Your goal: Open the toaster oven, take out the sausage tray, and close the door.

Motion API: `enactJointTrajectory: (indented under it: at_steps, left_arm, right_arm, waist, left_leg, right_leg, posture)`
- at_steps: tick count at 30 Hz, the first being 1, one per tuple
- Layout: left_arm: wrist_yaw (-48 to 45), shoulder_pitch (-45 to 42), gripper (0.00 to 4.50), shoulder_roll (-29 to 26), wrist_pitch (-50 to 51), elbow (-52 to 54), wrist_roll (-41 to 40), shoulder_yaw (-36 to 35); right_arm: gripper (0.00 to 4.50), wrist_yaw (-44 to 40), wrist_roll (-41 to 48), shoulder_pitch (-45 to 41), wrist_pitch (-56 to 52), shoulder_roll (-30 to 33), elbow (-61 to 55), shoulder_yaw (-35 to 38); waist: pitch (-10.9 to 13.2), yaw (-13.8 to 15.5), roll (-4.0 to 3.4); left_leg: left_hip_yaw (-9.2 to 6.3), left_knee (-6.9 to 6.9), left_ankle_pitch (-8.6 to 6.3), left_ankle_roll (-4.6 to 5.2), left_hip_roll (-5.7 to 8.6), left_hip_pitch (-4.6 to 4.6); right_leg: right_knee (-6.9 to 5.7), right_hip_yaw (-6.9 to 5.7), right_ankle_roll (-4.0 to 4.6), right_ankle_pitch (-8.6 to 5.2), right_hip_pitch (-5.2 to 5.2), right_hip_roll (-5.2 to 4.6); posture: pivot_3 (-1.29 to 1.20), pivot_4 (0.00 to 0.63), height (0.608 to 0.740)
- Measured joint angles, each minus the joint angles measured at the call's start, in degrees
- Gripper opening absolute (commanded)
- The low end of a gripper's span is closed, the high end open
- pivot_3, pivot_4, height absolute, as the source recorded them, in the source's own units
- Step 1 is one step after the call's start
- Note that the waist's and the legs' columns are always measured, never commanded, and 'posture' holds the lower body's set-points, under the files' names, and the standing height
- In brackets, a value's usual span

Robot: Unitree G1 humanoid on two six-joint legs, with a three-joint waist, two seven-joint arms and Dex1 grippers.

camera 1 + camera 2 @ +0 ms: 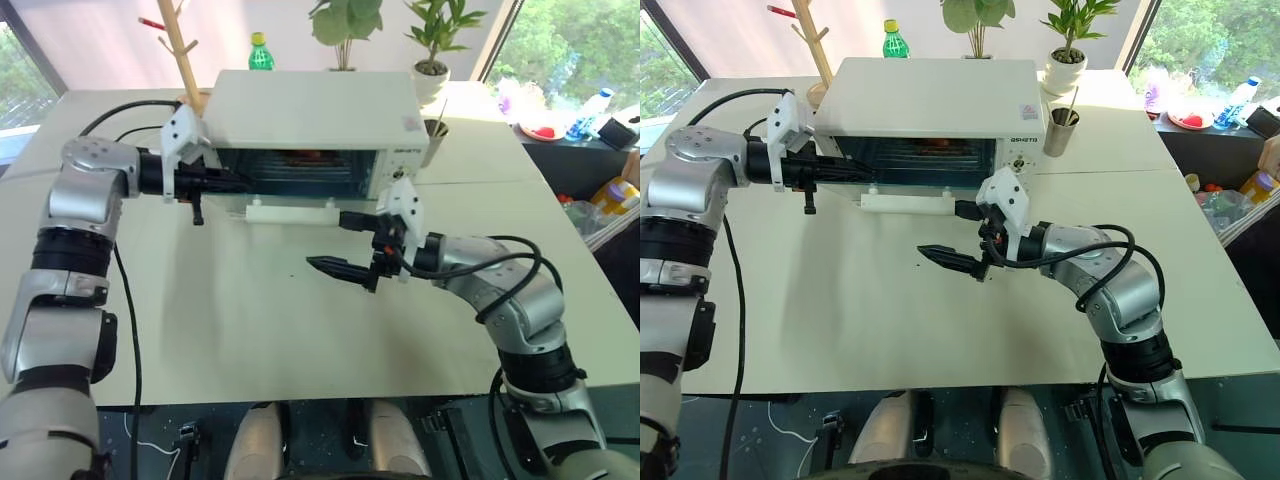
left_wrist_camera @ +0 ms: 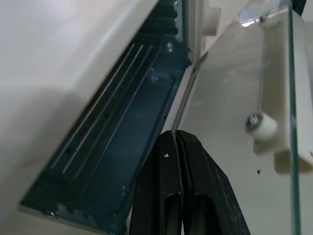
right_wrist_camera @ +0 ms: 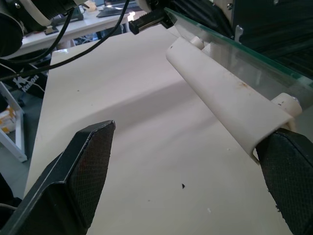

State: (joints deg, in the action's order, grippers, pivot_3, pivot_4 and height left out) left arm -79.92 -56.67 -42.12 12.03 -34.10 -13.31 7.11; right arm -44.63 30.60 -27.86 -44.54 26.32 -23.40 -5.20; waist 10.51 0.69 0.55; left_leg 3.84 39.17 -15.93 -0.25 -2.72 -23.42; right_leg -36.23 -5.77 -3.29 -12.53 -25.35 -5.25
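The white toaster oven [image 1: 310,108] stands at the back of the table. Its glass door [image 2: 230,103] hangs open and lowered, with the white bar handle [image 1: 292,212] toward me. Deep in the dark cavity lies the sausage tray [image 1: 303,160], mostly hidden, with a bit of red showing. My left gripper [image 1: 238,181] is shut on nothing, its fingertips between the oven and the inner side of the door's glass. Just past the handle's right end my right gripper [image 1: 328,240] is open, one finger [image 3: 286,171] close to the handle's end and nothing held.
Behind the oven stand a green bottle [image 1: 260,52], a wooden stand [image 1: 180,45] and potted plants [image 1: 432,60]. A cup with sticks [image 1: 434,140] is at the oven's right. The pale table [image 1: 250,320] stretches bare in front of the door.
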Motion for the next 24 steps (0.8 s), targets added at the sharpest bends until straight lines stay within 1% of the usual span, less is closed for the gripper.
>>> enactJointTrajectory:
  at_steps: [2,3,7,11,12,13,15,18,20,24]
  left_arm:
    - [-0.1,0.0,0.05,0.2,-0.1,-0.2,0.2,0.0]
    - [-0.2,-0.1,0.05,0.4,-0.1,-0.2,0.3,0.0]
    - [-0.8,0.0,0.05,0.5,0.3,0.3,0.2,-0.1]
    - [-1.6,1.9,0.05,-0.1,2.0,3.6,0.1,-1.0]
    - [-3.0,3.8,0.05,-1.1,2.7,6.4,-0.1,-0.9]
    - [-4.1,5.4,0.05,-2.0,3.0,8.0,-0.3,-0.9]
    - [-6.0,10.3,0.05,-3.8,4.4,13.0,-1.1,-0.9]
    - [-6.7,15.2,0.05,-4.3,6.0,17.7,-1.7,-0.8]
    - [-6.2,17.0,0.05,-4.6,6.1,19.3,-1.6,-0.8]
    - [-3.5,18.6,0.05,-4.4,4.7,20.7,-0.2,-0.7]
  right_arm:
    - [4.50,0.3,0.0,0.8,0.0,1.3,-0.9,0.1]
    - [4.50,0.5,-0.2,1.5,-0.1,3.2,-1.5,0.3]
    - [4.50,0.1,0.2,6.2,-1.0,9.9,-2.5,4.9]
    - [4.50,-2.8,4.5,12.0,-3.2,16.6,-6.1,12.4]
    - [4.50,-4.2,6.4,14.0,-3.9,18.9,-7.6,15.4]
    - [4.50,-5.1,7.6,15.0,-4.5,20.4,-8.2,17.1]
    - [4.50,-6.8,11.0,18.1,-6.2,23.4,-9.2,22.9]
    - [4.50,-7.4,14.0,19.7,-7.9,25.3,-9.2,28.5]
    - [4.50,-7.4,15.3,20.7,-8.5,26.4,-9.1,30.6]
    - [4.50,-6.7,16.1,21.3,-8.6,26.6,-9.1,31.6]
  waist:
    - [0.0,0.0,0.00]
    - [0.0,0.1,0.01]
    - [0.0,0.2,0.07]
    - [0.0,0.1,0.08]
    - [0.0,0.1,0.08]
    - [0.0,0.0,0.08]
    - [0.0,-0.2,0.08]
    - [0.0,0.0,0.09]
    - [0.0,0.1,0.10]
    - [0.0,0.2,0.11]
  left_leg:
    - [0.00,0.01,0.00,0.00,0.00,0.00]
    - [0.00,0.02,0.00,0.00,0.01,0.00]
    - [0.00,0.03,0.00,0.00,0.03,-0.02]
    - [-0.01,0.02,0.00,0.01,0.02,-0.01]
    - [-0.01,0.02,-0.01,0.01,0.02,0.00]
    - [-0.01,0.01,-0.01,0.02,0.02,0.02]
    - [0.03,0.01,-0.02,0.03,0.00,0.07]
    - [0.00,0.02,-0.02,0.03,-0.02,0.09]
    - [-0.01,0.03,-0.02,0.03,-0.02,0.08]
    - [-0.01,0.04,-0.02,0.03,-0.01,0.09]
  right_leg:
    - [0.00,0.00,0.00,0.00,0.01,0.00]
    - [0.00,0.01,0.00,0.00,0.01,-0.03]
    - [0.02,0.01,-0.01,0.00,0.03,-0.05]
    - [0.02,0.01,-0.01,0.00,0.03,-0.05]
    - [0.02,0.01,-0.01,0.00,0.03,-0.05]
    - [0.02,0.01,-0.01,0.00,0.05,-0.05]
    - [0.02,0.07,-0.01,0.00,0.04,-0.04]
    - [0.02,0.09,0.01,-0.01,0.07,0.00]
    - [0.03,0.10,0.00,-0.01,0.07,-0.01]
    - [0.05,0.11,0.00,-0.01,0.11,-0.02]
  posture:
    - [0.00,0.150,0.717]
    - [0.00,0.150,0.717]
    - [0.00,0.150,0.717]
    - [0.00,0.150,0.717]
    - [0.00,0.150,0.717]
    - [0.00,0.150,0.717]
    - [0.00,0.150,0.717]
    - [0.00,0.150,0.717]
    - [0.00,0.150,0.717]
    - [0.00,0.150,0.717]
